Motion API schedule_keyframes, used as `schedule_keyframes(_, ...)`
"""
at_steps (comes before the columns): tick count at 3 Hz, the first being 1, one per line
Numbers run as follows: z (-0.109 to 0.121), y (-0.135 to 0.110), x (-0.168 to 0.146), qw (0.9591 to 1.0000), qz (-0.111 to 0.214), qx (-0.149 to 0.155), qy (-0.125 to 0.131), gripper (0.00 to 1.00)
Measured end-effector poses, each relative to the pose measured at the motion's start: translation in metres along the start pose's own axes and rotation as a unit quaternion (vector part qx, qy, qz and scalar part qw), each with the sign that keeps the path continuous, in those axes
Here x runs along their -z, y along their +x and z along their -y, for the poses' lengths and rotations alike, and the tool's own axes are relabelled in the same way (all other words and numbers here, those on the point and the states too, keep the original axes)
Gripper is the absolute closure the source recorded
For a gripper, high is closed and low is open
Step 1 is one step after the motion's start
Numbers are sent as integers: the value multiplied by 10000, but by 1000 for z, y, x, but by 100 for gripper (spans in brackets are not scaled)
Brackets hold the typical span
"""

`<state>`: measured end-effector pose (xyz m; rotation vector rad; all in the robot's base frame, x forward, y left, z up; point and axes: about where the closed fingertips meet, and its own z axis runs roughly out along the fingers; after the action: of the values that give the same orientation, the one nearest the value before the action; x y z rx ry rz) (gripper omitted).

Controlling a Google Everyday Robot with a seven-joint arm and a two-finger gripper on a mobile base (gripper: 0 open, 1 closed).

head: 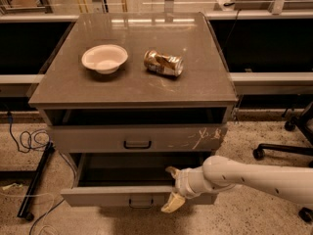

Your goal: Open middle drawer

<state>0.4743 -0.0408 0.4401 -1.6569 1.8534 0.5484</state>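
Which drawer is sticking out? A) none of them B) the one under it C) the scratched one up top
B: the middle drawer, just under the shut scratched drawer, is pulled out, and the tool is at its front edge.

White arm enters from 4 o'clock, extended nearly level toward 9 o'clock. Claw sits low in view near 6 o'clock, its two fingers spread apart, one above the other.
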Motion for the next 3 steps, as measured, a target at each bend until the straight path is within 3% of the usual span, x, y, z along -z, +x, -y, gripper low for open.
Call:
schedule_keyframes(1,-9,1,1,10000,-6,55,-27,42)
schedule_keyframes(2,-57,15,3,9995,163,71,-275,66)
schedule_keyframes(3,-55,12,5,9995,163,71,-275,89)
